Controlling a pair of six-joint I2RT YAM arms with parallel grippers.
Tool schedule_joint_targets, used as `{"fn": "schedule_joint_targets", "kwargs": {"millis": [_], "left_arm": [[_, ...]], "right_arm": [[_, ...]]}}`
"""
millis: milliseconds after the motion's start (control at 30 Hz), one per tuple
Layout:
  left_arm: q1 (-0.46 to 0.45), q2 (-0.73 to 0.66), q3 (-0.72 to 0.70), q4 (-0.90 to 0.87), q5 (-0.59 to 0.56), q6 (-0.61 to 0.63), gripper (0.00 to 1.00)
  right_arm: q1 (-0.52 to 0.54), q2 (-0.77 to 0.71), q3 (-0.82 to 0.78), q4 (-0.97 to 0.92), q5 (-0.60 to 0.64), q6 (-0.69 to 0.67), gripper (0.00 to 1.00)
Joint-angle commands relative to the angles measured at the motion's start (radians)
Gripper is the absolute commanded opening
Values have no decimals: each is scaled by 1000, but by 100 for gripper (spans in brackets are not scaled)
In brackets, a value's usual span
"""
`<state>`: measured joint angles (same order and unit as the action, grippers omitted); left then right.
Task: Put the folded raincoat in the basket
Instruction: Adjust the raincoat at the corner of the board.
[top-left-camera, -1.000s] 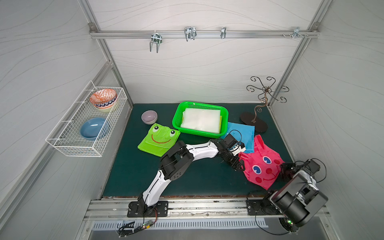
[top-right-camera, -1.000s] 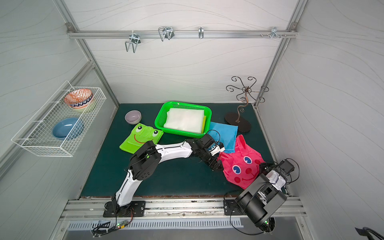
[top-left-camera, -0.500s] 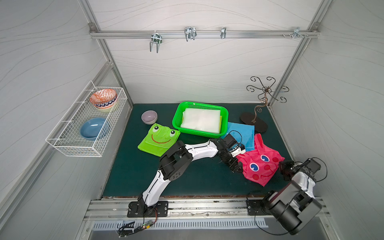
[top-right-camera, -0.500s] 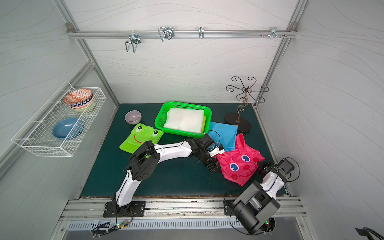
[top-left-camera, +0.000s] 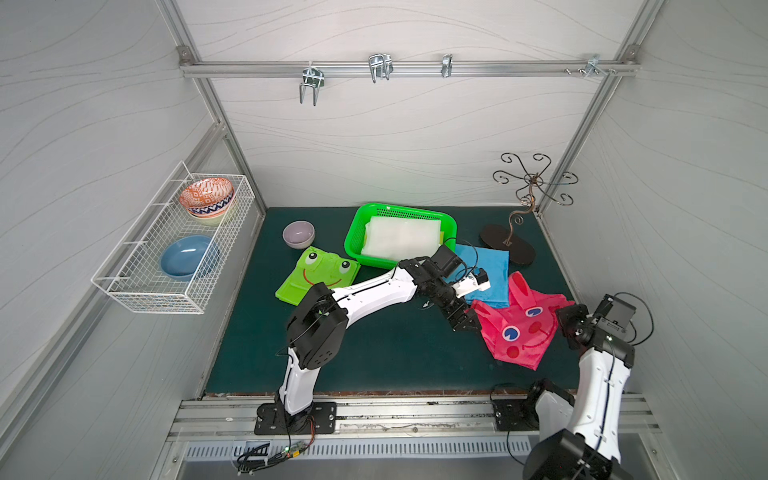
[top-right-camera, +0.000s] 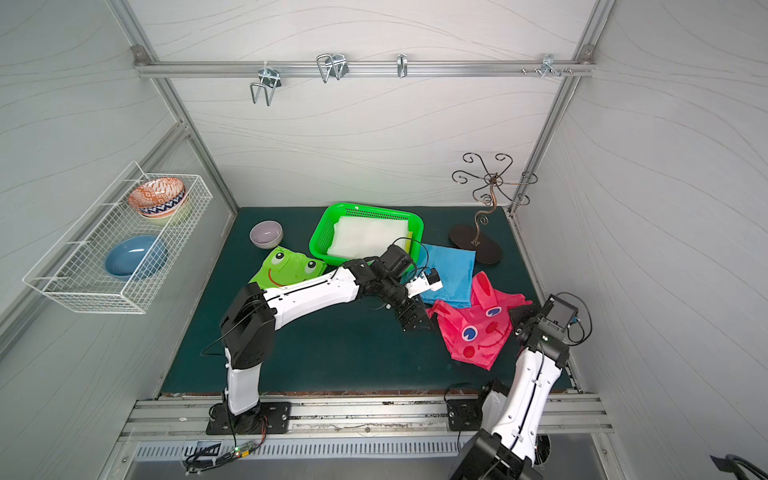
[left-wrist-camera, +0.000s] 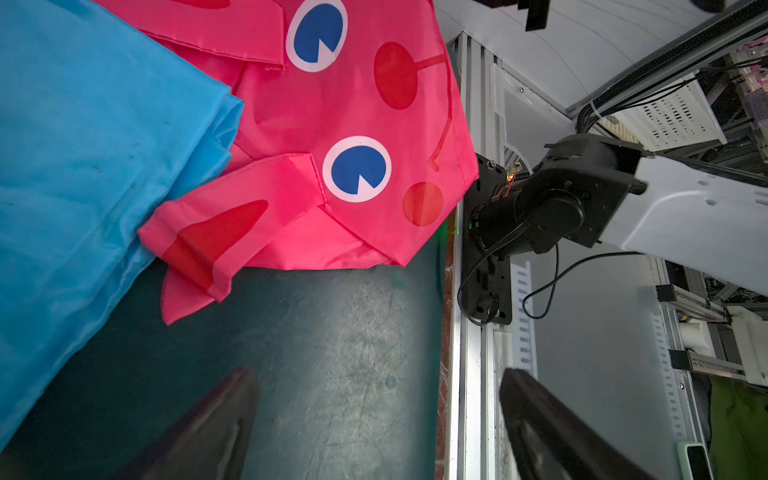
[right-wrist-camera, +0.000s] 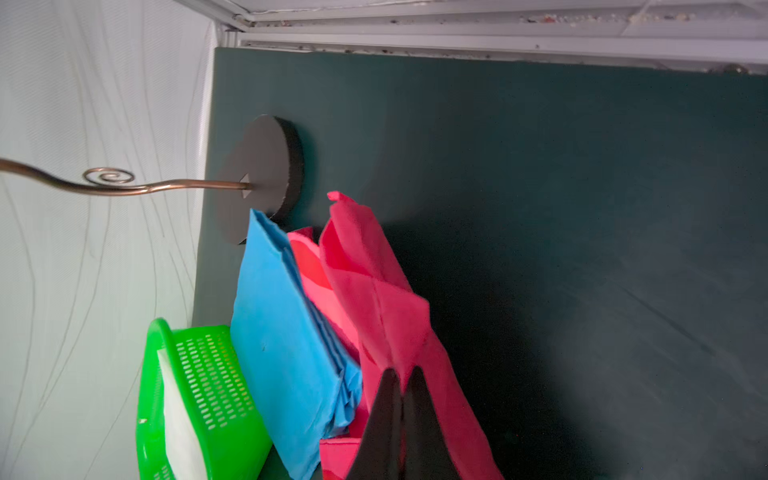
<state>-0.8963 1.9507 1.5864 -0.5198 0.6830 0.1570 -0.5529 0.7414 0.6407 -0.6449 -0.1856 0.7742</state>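
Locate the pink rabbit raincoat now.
In both top views the pink rabbit raincoat sits on the mat's right side, against the blue raincoat, pinched by the right end effector.

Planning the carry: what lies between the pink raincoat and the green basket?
The folded blue raincoat, partly under the left arm; both top views show it.

front mat (top-left-camera: 374, 357) lies free; left arm (top-left-camera: 374, 291) bars the near side of the basket (top-left-camera: 352, 237).
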Motion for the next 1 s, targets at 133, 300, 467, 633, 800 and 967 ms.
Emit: {"fn": "schedule_joint_targets", "kwargs": {"millis": [133, 300, 467, 633, 800, 967], "left_arm": [[59, -63, -24, -30, 29, 59, 96], [69, -98, -28, -39, 24, 85, 96], [92, -133, -39, -50, 24, 94, 96], [148, -170, -37, -77, 46, 119, 97], [212, -215, -4, -122, 78, 136, 97], [278, -279, 23, -179, 139, 173, 97]], "right_arm": [[72, 7, 210, -134, 92, 5, 0], [140, 22, 318, -176, 89, 5, 0], [242, 51, 455, -238, 121, -11, 0], [379, 81, 531, -271, 133, -59, 0], [539, 111, 627, -344, 144, -164, 0], [674, 142, 753, -455, 172, -269, 0]]}}
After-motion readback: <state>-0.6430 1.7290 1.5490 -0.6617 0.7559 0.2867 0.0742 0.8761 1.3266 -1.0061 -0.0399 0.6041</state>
